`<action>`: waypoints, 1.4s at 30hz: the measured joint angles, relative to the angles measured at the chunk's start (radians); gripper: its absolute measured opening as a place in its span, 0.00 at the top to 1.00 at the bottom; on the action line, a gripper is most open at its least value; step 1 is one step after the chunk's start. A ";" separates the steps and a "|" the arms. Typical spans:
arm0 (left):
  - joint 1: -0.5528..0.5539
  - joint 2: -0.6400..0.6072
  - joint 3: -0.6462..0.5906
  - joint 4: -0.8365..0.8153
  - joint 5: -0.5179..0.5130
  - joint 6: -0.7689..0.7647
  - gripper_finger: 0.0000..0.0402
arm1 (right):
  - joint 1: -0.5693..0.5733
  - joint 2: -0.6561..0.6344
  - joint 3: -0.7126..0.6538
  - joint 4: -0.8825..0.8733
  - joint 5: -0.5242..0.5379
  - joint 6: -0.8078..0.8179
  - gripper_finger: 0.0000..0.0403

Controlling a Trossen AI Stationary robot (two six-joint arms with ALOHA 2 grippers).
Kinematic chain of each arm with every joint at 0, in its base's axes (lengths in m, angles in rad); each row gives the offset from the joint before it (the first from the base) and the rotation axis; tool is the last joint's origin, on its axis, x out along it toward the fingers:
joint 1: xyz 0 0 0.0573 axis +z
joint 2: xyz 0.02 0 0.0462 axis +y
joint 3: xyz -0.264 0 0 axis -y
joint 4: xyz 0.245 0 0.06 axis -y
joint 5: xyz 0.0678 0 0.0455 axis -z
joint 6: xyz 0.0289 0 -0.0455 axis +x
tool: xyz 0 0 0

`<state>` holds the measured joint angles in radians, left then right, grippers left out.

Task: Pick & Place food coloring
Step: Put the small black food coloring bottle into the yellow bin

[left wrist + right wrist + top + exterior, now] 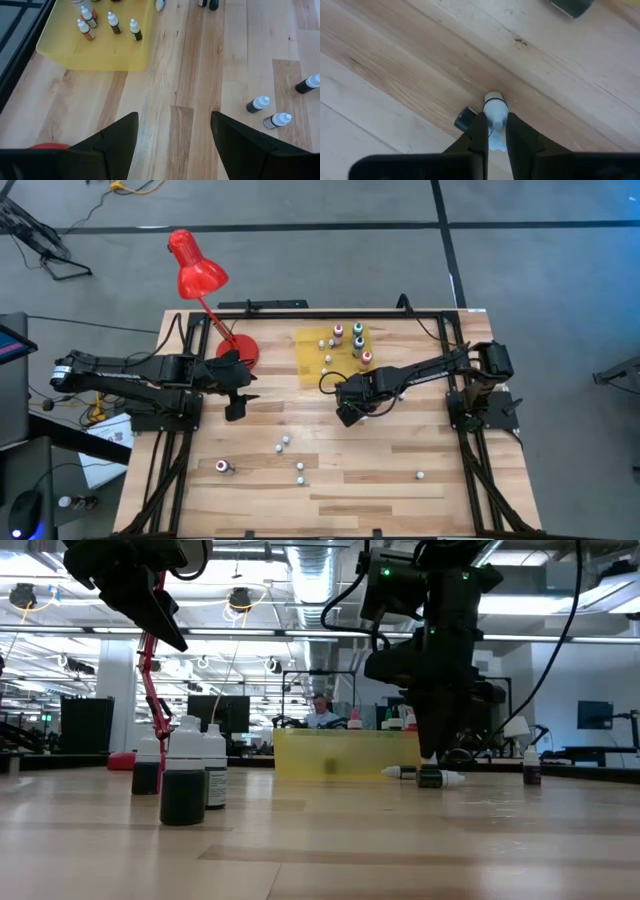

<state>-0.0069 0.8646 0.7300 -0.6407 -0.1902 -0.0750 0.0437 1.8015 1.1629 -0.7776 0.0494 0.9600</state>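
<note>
Pinching a white-capped bottle (494,116) on the worktop (380,470) beside the bin, the right claw (495,131) is closed; left claw (172,131) is held open, empty.

A red desk lamp (197,277) stands beside a yellow bin (312,360) on the wooden table (380,470).

The right gripper (496,131) points straight down, its fingers squeezed close. The left gripper (172,135) hangs up high, fingers wide apart.
</note>
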 joint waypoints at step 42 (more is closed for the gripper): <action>0.001 0.000 0.000 0.003 -0.013 0.027 0.40 | -0.334 0.182 0.410 -0.114 -0.025 -0.472 0.89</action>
<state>-0.0055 0.8645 0.7300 -0.6375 -0.2035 -0.0483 -0.2901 1.9840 1.5726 -0.8916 0.0243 0.4884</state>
